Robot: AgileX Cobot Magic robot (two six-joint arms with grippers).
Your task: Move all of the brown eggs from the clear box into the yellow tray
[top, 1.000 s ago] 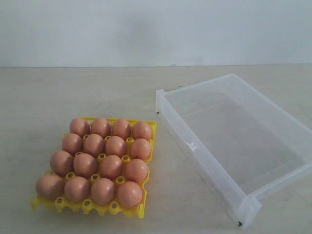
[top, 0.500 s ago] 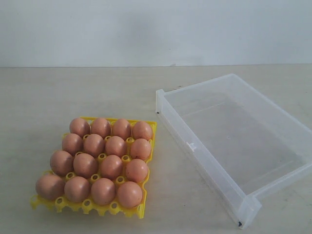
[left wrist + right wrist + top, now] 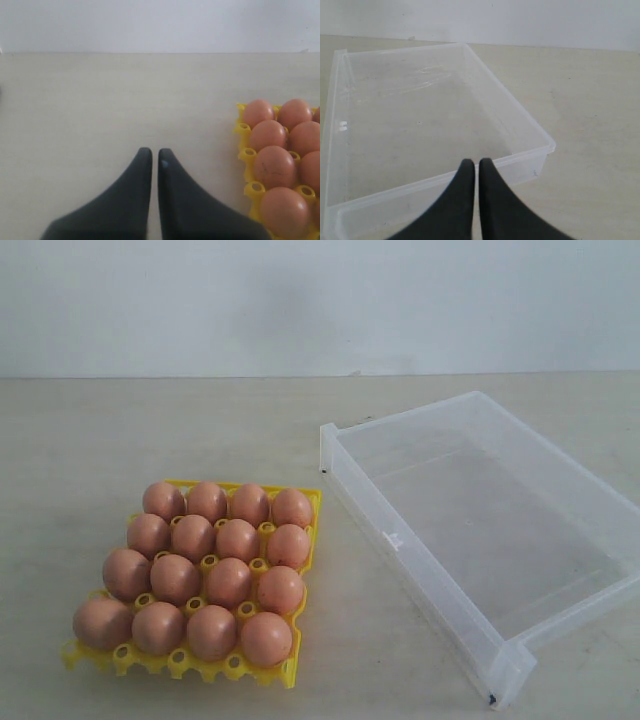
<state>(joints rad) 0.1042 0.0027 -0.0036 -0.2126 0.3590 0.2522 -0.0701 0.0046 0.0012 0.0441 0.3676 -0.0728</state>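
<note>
Several brown eggs fill the cups of the yellow tray on the left of the exterior view. The clear box lies to the tray's right and holds nothing. Neither arm shows in the exterior view. In the left wrist view my left gripper is shut and empty over bare table, with the yellow tray and brown eggs off to one side. In the right wrist view my right gripper is shut and empty, its tips at the near wall of the clear box.
The tray and box rest on a pale beige table with a white wall behind it. Bare table lies between the tray and the box and all around them.
</note>
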